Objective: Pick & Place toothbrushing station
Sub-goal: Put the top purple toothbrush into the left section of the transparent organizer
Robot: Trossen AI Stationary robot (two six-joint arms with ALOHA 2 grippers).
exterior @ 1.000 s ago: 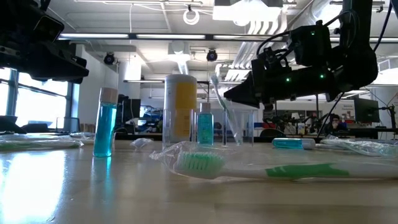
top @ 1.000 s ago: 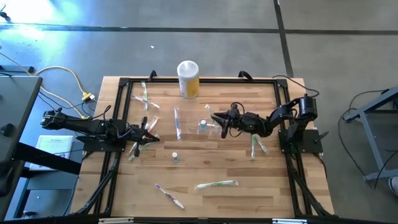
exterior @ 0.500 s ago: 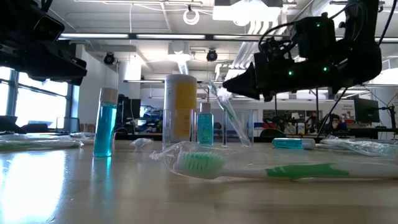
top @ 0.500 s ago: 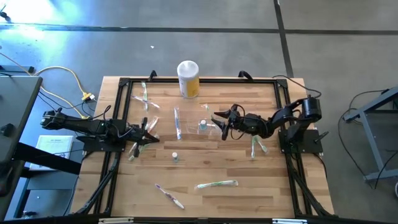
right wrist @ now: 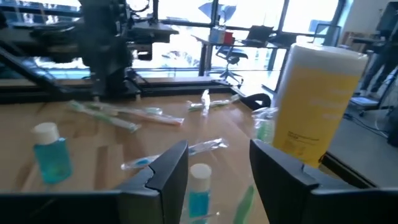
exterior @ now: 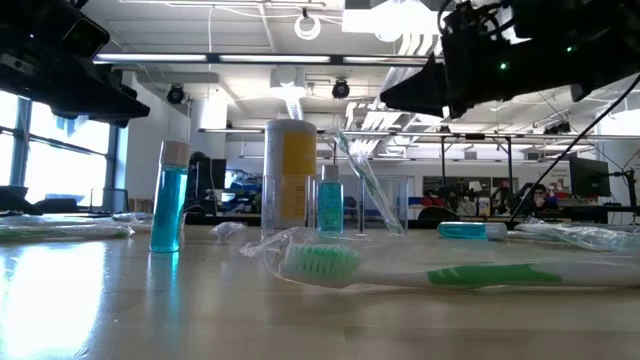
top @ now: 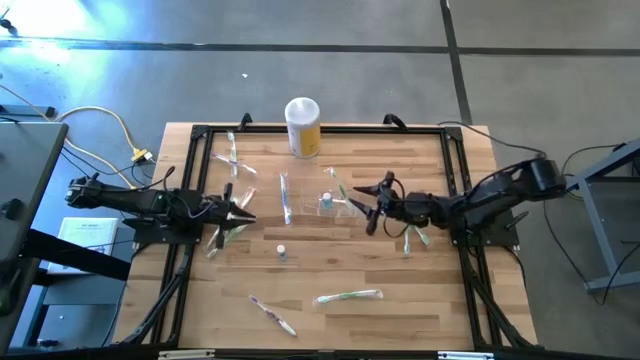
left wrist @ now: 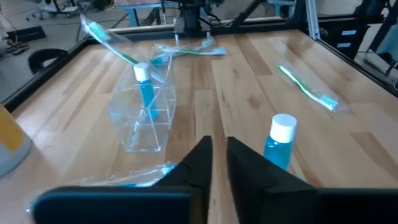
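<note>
The clear holder [top: 328,203] stands mid-table on its base with a small blue bottle [left wrist: 144,93] inside. A teal wrapped toothbrush [left wrist: 109,42] leans in it, head up. My right gripper [top: 368,205] hovers open just right of the holder and above it, with nothing between its fingers [right wrist: 217,168]. My left gripper [top: 243,210] waits at the table's left, its fingers a narrow gap apart [left wrist: 219,155] and empty. A wrapped toothbrush [left wrist: 127,180] lies on the table below it. Another blue bottle [top: 282,253] stands nearer the front.
The yellow white-topped canister [top: 303,125] stands at the far edge. Wrapped toothbrushes lie scattered: far left [top: 232,155], left of the holder [top: 285,197], under the right arm [top: 412,233], and two near the front [top: 348,296] [top: 272,313]. A black frame [top: 200,135] rims the table.
My right gripper has let go of the teal toothbrush above the holder, opened wider, then risen and drawn back toward the table's right edge, rolling a little. The toothbrush has stayed in the holder, now leaning against its rim.
</note>
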